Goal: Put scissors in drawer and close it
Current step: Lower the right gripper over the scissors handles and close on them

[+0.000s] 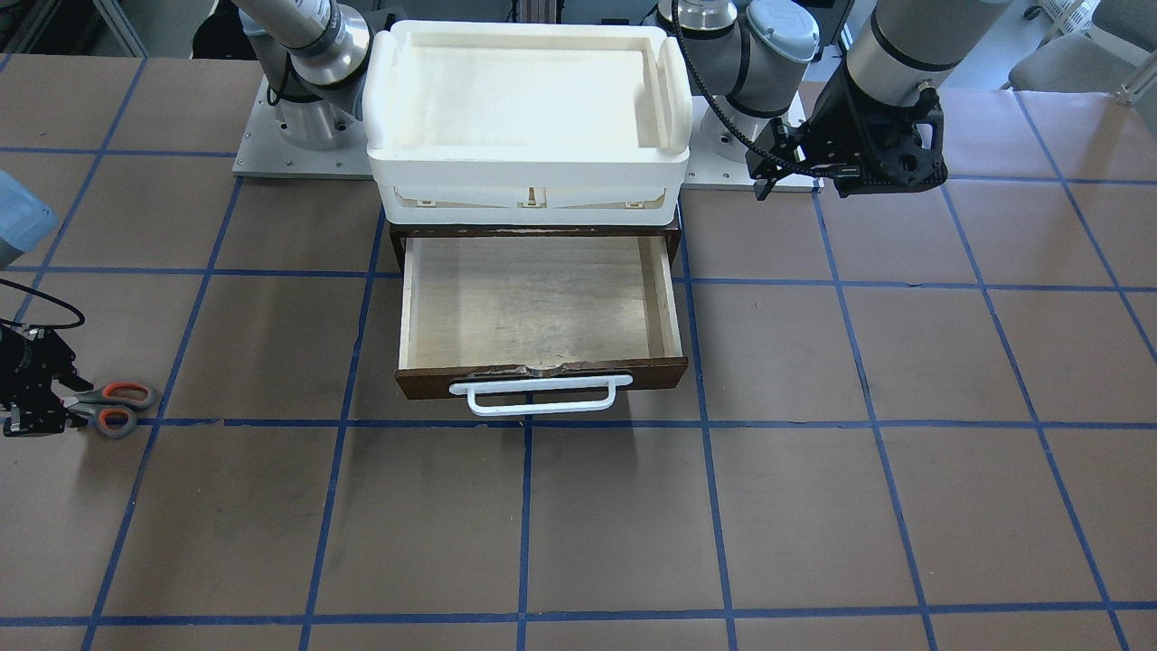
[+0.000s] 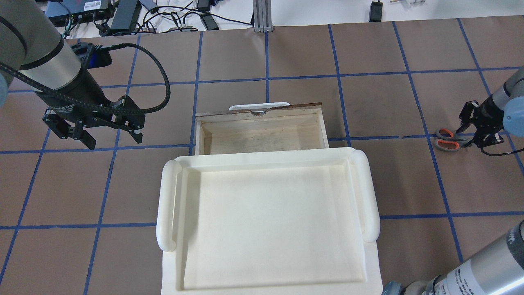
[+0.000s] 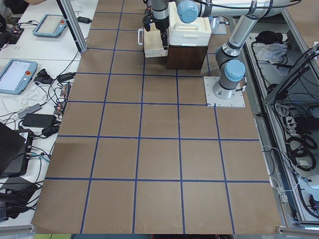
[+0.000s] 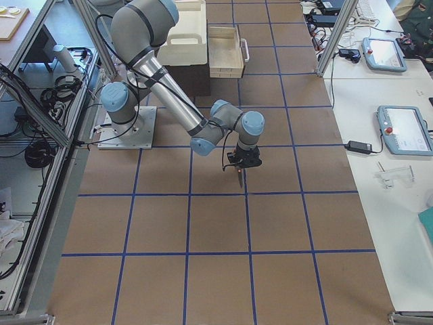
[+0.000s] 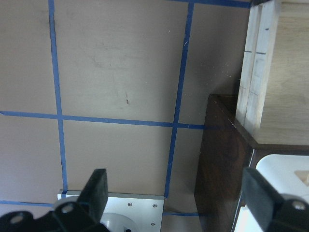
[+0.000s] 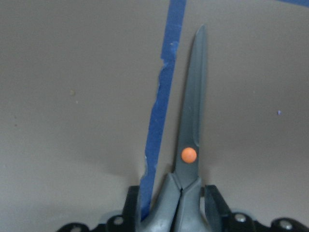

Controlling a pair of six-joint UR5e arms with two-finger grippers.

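The scissors [image 1: 113, 408] lie on the table on my right side, grey handles with orange-red linings; they also show in the overhead view [image 2: 447, 139]. My right gripper [image 1: 41, 402] is closing on them. In the right wrist view its fingers [image 6: 212, 208] are on both sides of the neck just behind the orange pivot, and the blades [image 6: 193, 111] point away beside a blue tape line. The drawer [image 1: 673, 307] is pulled open and empty, with its white handle [image 1: 540, 395] in front. My left gripper [image 2: 112, 137] is open and empty, above the table beside the cabinet.
A white foam-like tray [image 1: 529, 172] sits on top of the dark cabinet [image 5: 222, 164] that holds the drawer. The arm bases [image 1: 298, 136] stand behind it. The brown table top [image 1: 813, 506] carries a grid of blue tape.
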